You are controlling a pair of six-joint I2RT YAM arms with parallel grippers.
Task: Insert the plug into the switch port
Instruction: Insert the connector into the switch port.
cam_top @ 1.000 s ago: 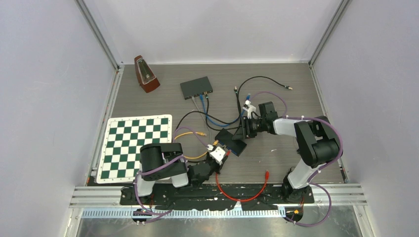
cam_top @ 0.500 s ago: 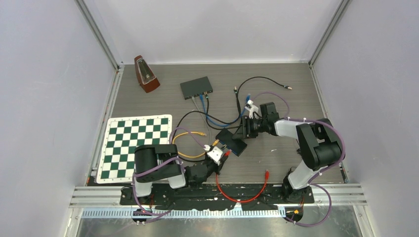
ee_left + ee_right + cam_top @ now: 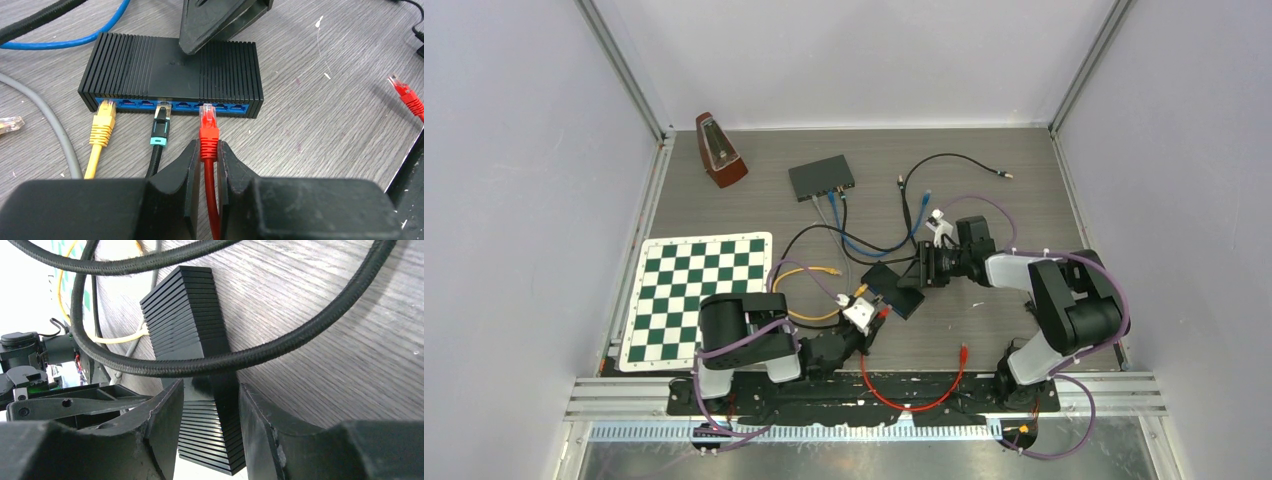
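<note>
The black ribbed switch lies mid-table, its row of blue ports facing my left gripper. My left gripper is shut on the red plug, holding it by its boot. The plug's clear tip sits at the mouth of a port right of the middle. A yellow plug and a black-and-teal plug sit in ports further left. My right gripper is part open at the switch's back edge, one finger over its top.
A thick black braided cable crosses just ahead of the right fingers. The red cable's other plug lies loose on the right. A second switch, a metronome and a chessboard stand further off, with blue and grey cables between.
My right arm has shifted a little to the right and nearer, still at the switch's back edge. The left gripper keeps the red plug at the ports.
</note>
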